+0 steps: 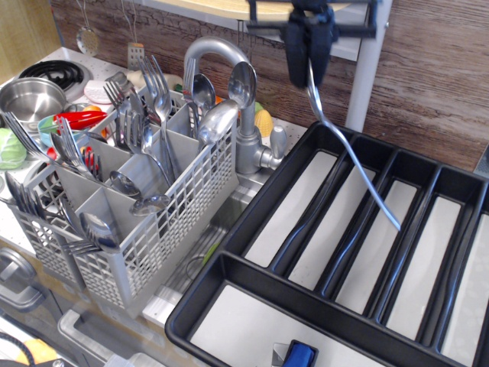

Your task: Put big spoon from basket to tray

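My gripper (309,47) hangs at the top of the view, shut on the bowl end of the big spoon (353,153). The spoon's long slender handle hangs down and to the right, its tip above the middle long compartments of the black tray (229,243). The spoon's bowl is hidden between the fingers. The grey grid basket (179,222) stands at the left, apart from the gripper, with several forks and spoons standing in its compartments.
A steel tap (229,84) rises between basket and tray. A grey post (368,65) stands right behind the gripper. A steel pot (29,98), stove ring and coloured toy items lie at far left. A small blue object (299,355) shows at the tray's front edge.
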Action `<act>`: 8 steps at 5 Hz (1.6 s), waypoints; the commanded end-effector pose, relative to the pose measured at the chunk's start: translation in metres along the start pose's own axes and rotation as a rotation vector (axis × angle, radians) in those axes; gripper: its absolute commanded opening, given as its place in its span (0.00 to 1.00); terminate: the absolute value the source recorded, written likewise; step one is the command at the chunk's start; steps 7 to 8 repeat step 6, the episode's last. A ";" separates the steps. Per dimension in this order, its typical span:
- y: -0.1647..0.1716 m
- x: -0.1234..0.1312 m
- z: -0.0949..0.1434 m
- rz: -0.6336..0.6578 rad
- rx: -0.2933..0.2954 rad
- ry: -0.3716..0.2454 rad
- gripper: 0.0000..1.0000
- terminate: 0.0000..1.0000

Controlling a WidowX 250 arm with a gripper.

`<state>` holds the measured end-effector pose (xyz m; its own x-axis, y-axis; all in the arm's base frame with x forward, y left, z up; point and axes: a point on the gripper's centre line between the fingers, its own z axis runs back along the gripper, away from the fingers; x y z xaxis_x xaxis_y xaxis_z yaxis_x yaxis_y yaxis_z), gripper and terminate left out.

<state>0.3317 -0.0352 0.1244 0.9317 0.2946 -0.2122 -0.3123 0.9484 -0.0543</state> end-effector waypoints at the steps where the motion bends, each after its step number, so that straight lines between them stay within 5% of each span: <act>1: -0.010 -0.001 -0.012 0.092 0.039 -0.016 0.00 0.00; 2: -0.025 -0.002 -0.032 0.158 0.057 -0.061 0.00 0.00; 3: -0.029 -0.001 -0.046 0.226 0.158 -0.122 0.00 0.00; 4: -0.027 -0.006 -0.056 0.242 0.157 -0.151 0.00 0.00; 5: -0.016 -0.012 -0.055 0.242 0.238 -0.121 0.00 0.00; 6: -0.009 -0.022 -0.052 0.164 0.244 -0.036 0.00 1.00; 8: -0.009 -0.022 -0.052 0.164 0.244 -0.036 0.00 1.00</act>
